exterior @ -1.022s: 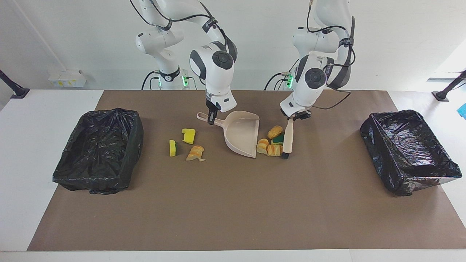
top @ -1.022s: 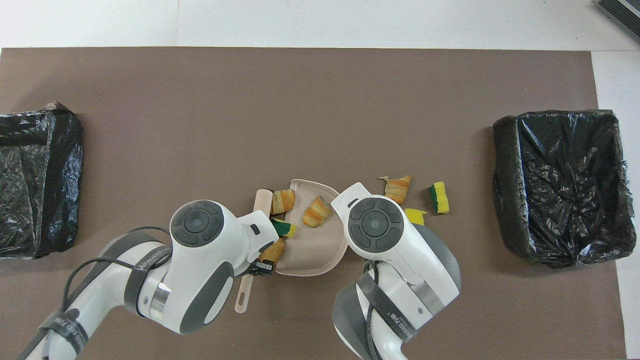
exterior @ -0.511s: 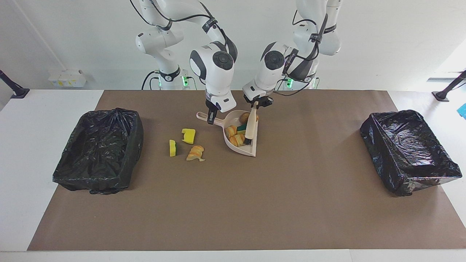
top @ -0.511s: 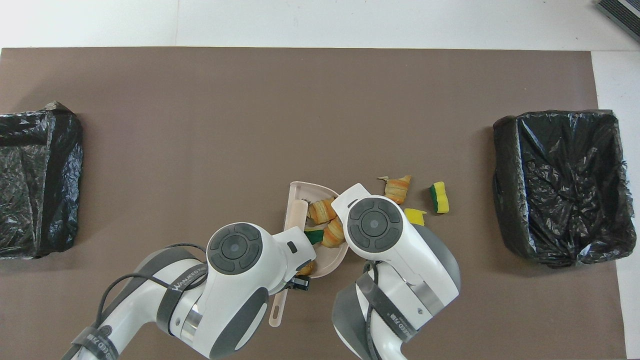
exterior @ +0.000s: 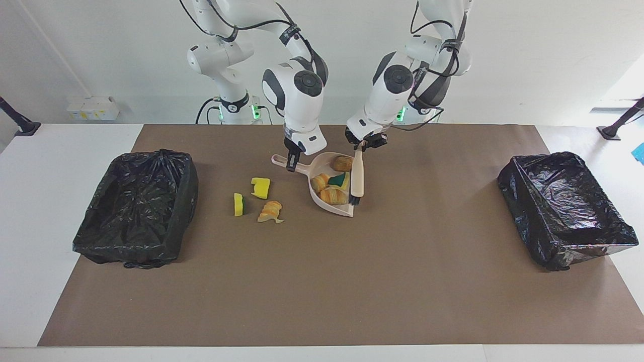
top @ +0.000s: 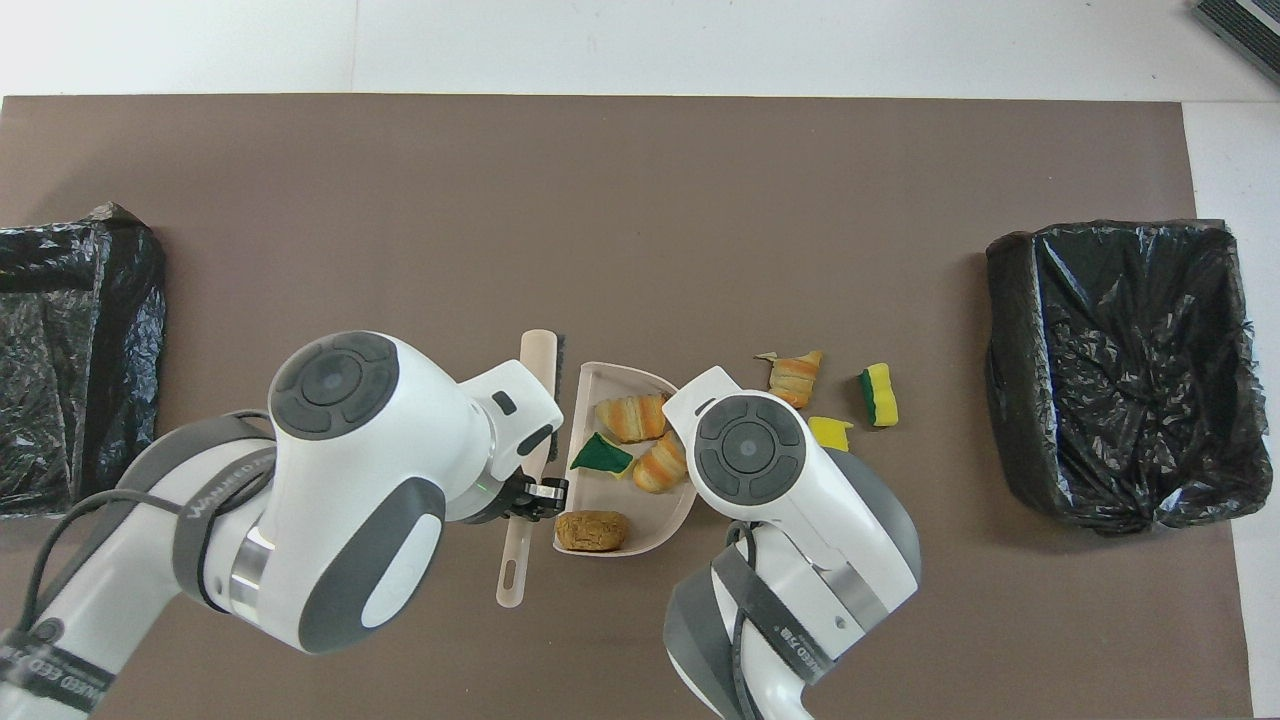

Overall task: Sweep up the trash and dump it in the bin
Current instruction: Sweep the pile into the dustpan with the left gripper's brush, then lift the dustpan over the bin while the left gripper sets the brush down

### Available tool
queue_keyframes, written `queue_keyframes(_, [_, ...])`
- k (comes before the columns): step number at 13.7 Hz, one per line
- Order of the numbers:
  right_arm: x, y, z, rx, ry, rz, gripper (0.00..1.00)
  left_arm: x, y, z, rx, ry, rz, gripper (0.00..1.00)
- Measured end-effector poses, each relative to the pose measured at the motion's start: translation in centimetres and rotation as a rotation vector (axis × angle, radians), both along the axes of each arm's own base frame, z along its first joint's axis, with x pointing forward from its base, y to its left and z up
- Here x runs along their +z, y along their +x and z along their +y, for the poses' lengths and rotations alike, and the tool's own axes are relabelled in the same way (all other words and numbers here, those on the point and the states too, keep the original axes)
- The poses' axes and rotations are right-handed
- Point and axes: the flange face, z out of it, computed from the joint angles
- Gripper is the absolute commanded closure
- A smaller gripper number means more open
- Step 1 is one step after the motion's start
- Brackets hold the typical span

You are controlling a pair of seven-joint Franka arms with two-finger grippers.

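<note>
Fingers of your left gripper (exterior: pixel 363 145) pinch the brush (exterior: pixel 356 176) at the dustpan's (exterior: pixel 329 207) mouth; your right gripper's (exterior: pixel 291 163) clamp its handle. You have four trash scraps (exterior: pixel 334 193) in the pan. Three scraps (exterior: pixel 260 187) lie on the table (exterior: pixel 322 281) toward the right arm's bin (exterior: pixel 137 206), unswept; nothing is dumped yet.

Bright, even light — soft short shadows, sheen on black bin liners (exterior: pixel 566 201), sharp focus.

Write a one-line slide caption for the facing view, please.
Left gripper holds the brush at the dustpan mouth; right gripper grips its handle; four scraps inside, three outside.
</note>
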Motion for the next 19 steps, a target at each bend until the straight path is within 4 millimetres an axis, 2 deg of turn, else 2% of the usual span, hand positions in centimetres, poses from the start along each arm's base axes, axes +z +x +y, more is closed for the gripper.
queue_keyframes(3, [0.4,0.3,-0.2,-0.027,0.001,-0.007,1.0,2.0,2.2,3.5,0.036,0.049,-0.02,1.0])
queue_keyframes(7, [1.7,1.2,-1.7,-0.068,0.007,-0.021,1.0,2.0,3.8,7.0,0.052,0.154,-0.064,1.0])
queue_keyframes(10, [3.2,2.5,-4.0,-0.141,0.051,-0.028,1.0,1.8,6.1,12.3,0.161,0.162,-0.065,1.0])
queue_keyframes(12, [4.5,3.4,-5.8,-0.189,0.081,-0.04,1.0,1.3,6.8,15.4,0.222,0.148,-0.044,1.0])
queue_keyframes(14, [5.8,4.2,-7.5,-0.221,0.099,-0.059,1.0,0.9,6.7,15.4,0.226,0.14,-0.03,1.0])
queue_keyframes(16, [7.1,5.2,-9.5,-0.241,0.13,-0.07,1.0,0.2,5.9,13.9,0.205,0.131,-0.01,1.0])
queue_keyframes(17, [7.8,5.8,-11.1,-0.251,0.144,-0.068,1.0,-0.4,5.3,12.7,0.188,0.125,0.007,1.0])
queue_keyframes(19, [9.5,7.4,-15.5,-0.249,0.153,-0.059,1.0,-1.9,2.5,8.9,0.17,0.131,0.035,1.0])
